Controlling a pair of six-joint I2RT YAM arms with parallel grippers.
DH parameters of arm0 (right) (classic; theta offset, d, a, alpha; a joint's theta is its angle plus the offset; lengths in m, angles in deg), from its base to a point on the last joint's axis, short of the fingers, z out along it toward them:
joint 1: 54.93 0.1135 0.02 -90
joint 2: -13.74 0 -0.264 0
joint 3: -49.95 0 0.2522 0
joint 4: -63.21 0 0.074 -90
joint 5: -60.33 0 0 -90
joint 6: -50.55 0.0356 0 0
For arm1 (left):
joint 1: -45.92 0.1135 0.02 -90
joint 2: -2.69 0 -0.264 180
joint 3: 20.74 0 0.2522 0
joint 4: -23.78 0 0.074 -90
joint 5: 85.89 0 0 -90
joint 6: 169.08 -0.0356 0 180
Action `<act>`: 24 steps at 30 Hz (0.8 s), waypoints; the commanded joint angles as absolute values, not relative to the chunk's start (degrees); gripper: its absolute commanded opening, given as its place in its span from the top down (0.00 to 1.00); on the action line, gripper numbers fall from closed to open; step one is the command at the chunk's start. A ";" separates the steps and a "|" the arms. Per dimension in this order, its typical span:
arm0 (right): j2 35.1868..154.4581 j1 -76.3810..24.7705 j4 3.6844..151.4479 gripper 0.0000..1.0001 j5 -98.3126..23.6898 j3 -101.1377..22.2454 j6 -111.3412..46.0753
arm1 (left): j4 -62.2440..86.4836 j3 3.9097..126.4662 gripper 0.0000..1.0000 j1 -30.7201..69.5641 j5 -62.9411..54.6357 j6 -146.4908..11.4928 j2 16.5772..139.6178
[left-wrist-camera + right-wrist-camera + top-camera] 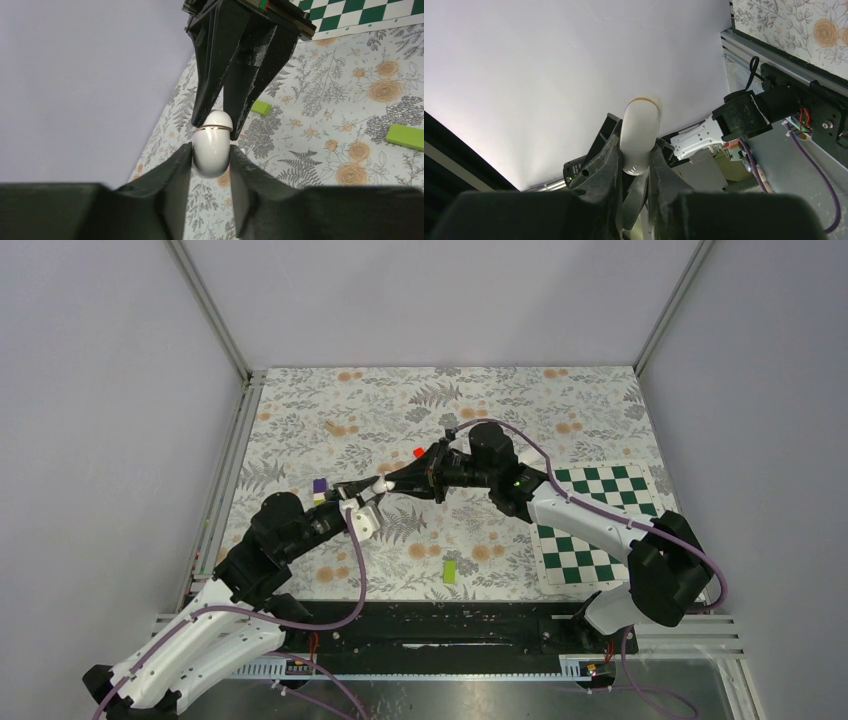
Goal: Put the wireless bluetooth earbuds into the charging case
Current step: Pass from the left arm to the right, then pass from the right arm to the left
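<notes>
The white glossy charging case [212, 152] is held in the air between both grippers, above the floral mat. My left gripper [211, 149] is opening around its lower body. My right gripper [218, 126] comes from the opposite side and is shut on the upper part, above a thin gold seam. In the right wrist view the case [640, 131] stands between my right gripper's [636, 147] fingers, with a gold rim at its far end. In the top view the two grippers meet at the case [381, 484]. No earbuds show in any view.
Lime-green blocks lie on the mat [450, 569], two showing in the left wrist view [260, 107] [405, 136]. A red block [417, 452], a purple block [320, 485] and a tan block [330, 426] lie farther back. A green checkerboard [600, 525] is at right.
</notes>
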State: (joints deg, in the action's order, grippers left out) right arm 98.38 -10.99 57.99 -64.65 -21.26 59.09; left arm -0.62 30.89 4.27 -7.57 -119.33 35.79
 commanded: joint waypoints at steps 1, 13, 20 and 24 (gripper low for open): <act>97.77 -10.59 54.04 1.00 -63.80 -21.78 55.75 | 2.67 31.64 0.51 3.75 -6.84 -117.19 35.41; 97.21 -10.56 50.36 1.00 -62.87 -20.41 54.86 | 1.95 34.55 0.01 3.50 -2.91 -108.82 36.08; 93.87 -11.45 45.77 1.00 -60.96 -16.53 45.48 | -14.33 48.79 0.01 3.54 1.94 -85.77 40.40; 90.63 -12.98 44.95 1.00 -61.42 -14.66 37.83 | -21.28 52.97 0.01 3.50 -0.48 -71.24 41.15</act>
